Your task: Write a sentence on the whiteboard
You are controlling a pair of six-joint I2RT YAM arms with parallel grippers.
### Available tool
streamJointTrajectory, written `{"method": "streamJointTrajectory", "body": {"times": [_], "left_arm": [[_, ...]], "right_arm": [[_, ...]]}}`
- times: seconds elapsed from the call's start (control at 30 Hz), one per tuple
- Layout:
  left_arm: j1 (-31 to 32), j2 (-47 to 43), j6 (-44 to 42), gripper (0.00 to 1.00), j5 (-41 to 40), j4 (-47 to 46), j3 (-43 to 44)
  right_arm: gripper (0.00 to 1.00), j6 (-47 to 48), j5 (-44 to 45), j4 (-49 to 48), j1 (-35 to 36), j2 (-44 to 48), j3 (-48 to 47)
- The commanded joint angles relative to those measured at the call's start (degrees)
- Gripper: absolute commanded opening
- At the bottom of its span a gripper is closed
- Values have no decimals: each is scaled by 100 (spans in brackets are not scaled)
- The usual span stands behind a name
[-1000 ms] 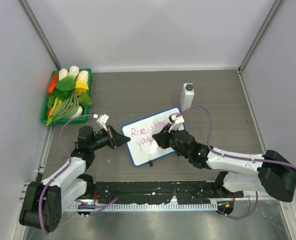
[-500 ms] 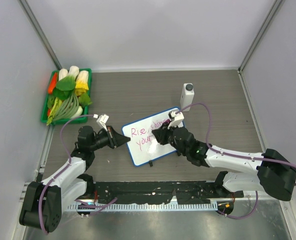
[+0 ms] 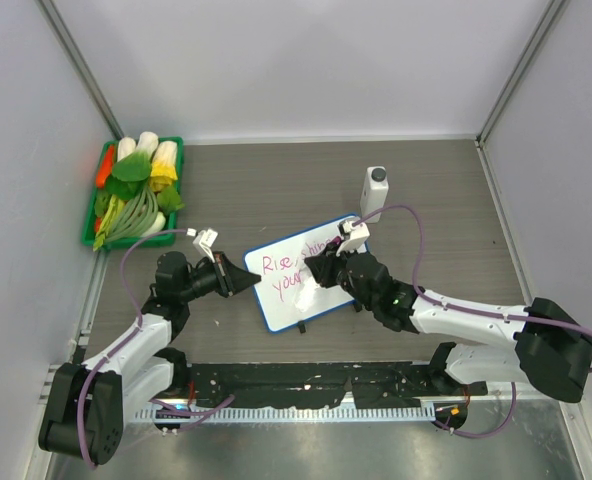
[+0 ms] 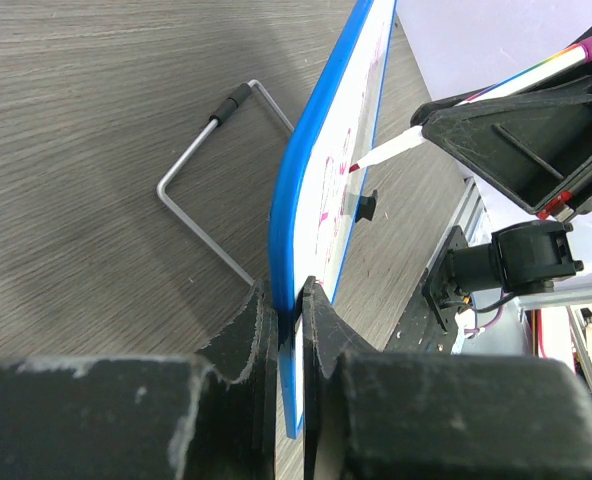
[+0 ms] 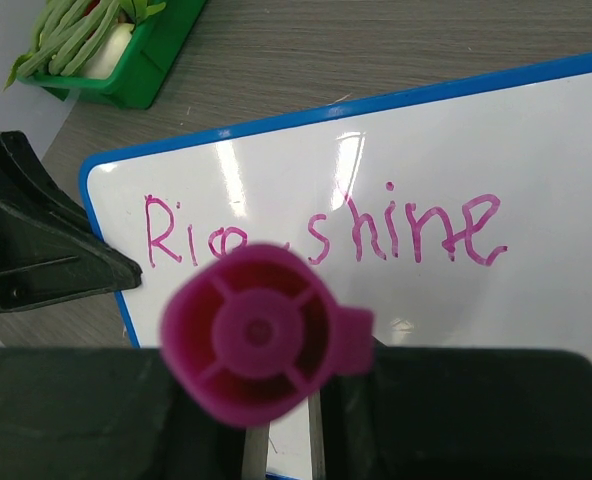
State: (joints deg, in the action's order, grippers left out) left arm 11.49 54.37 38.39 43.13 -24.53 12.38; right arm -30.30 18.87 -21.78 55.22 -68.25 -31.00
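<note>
The whiteboard [image 3: 328, 296], white with a blue rim, stands tilted near the table's middle. My left gripper [image 3: 248, 282] is shut on its left edge; in the left wrist view the jaws [image 4: 288, 300] pinch the blue rim [image 4: 298, 190]. My right gripper [image 3: 321, 268] is shut on a pink marker, whose cap [image 5: 261, 340] shows at the lower middle of the right wrist view. The marker's tip [image 4: 386, 152] touches the board face. The sentence [image 5: 416, 230] reads "Rise, shine" in pink, with a second line [image 3: 288, 283] partly hidden by the gripper.
A green basket of vegetables [image 3: 131, 190] sits at the far left. A white bottle with a grey cap [image 3: 375, 190] stands just behind the board. A bent wire stand [image 4: 211, 165] lies behind the board. Walls close off three sides.
My right gripper with the marker has shifted slightly up over the board's second line. The left gripper and the board have stayed still.
</note>
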Motion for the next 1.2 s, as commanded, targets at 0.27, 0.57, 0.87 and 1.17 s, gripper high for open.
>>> {"method": "streamJointTrajectory", "body": {"times": [0.27, 0.57, 0.87, 1.17], "left_arm": [[-41, -40, -429, 0, -306, -78, -25], [-41, -23, -429, 0, -306, -69, -25], [-32, -49, -429, 0, -314, -69, -34], [-32, -23, -429, 0, -306, -87, -17]], "right_arm": [[1, 60, -68, 51, -55, 101, -11], [1, 78, -33, 139, -55, 215, -37], [1, 104, -252, 192, -55, 488, -151], [1, 358, -866, 473, -344, 813, -363]]}}
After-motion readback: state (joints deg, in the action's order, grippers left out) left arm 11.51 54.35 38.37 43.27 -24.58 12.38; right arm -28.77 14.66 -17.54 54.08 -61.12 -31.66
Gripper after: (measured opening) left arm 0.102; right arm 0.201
